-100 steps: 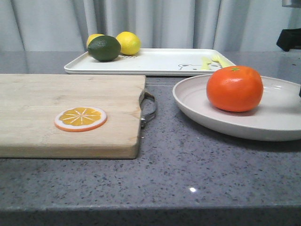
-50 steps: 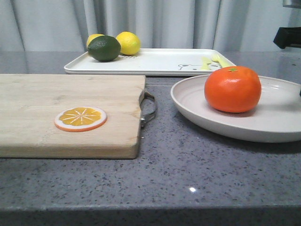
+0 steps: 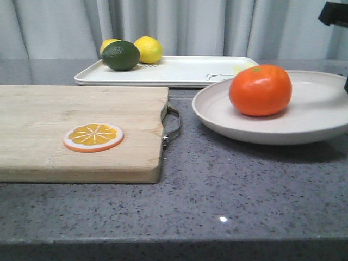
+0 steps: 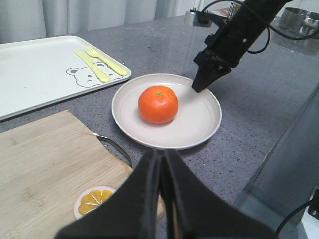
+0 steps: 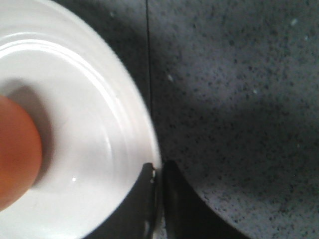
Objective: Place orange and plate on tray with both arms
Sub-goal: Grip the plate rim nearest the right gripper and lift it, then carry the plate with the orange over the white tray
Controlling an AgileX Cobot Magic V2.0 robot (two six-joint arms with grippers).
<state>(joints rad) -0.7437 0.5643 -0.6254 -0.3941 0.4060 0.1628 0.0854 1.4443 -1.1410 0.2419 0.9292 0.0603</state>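
The orange [image 3: 260,90] sits on the off-white plate [image 3: 304,128], which is lifted clear of the counter at the right. My right gripper [image 5: 158,169] is shut on the plate's rim [image 5: 144,129], one finger inside and one outside; it shows in the left wrist view [image 4: 202,82] at the plate's far edge. The orange [image 4: 158,104] and plate [image 4: 199,124] also show there. The white tray [image 3: 179,73] with bear print lies behind. My left gripper [image 4: 162,157] is shut and empty, hovering above the cutting board's corner, short of the plate.
A wooden cutting board [image 3: 49,119] with a metal handle [image 3: 173,128] lies at the left, an orange slice disc [image 3: 93,136] on it. Two lemons [image 3: 148,49] and a green lime [image 3: 120,55] sit at the tray's left end.
The plate with the orange has risen off the counter and shifted a little left toward the tray, held by my right gripper.
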